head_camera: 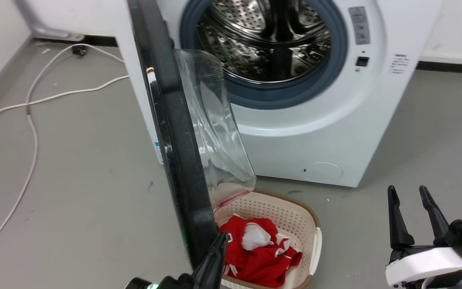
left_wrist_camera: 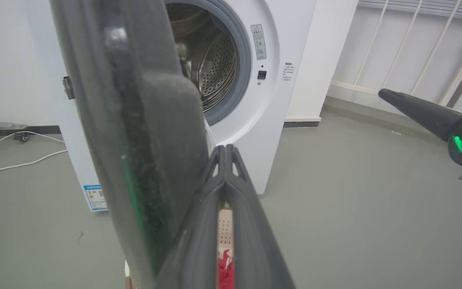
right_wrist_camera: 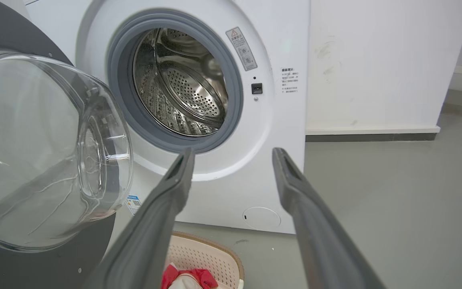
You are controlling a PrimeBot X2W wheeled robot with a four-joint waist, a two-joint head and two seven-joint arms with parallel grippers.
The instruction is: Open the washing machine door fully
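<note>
The washing machine door (head_camera: 175,132) stands swung out from the white machine (head_camera: 315,140), its glossy black rim edge-on to the head view and its clear glass bowl (head_camera: 215,132) bulging to the right. My left gripper (head_camera: 224,237) is shut on nothing at the door's bottom edge, on the glass side. In the left wrist view the door (left_wrist_camera: 134,120) looms just left of the shut left gripper (left_wrist_camera: 225,147); I cannot tell whether they touch. My right gripper (head_camera: 407,189) is open, low on the right, well away from the door. From the right wrist, the right gripper (right_wrist_camera: 233,154) points at the machine front.
The steel drum opening (head_camera: 267,40) with its grey rubber ring is uncovered. A cream laundry basket (head_camera: 309,210) holding red clothes (head_camera: 259,253) sits on the floor under the door. White cables (head_camera: 34,132) lie on the grey floor to the left.
</note>
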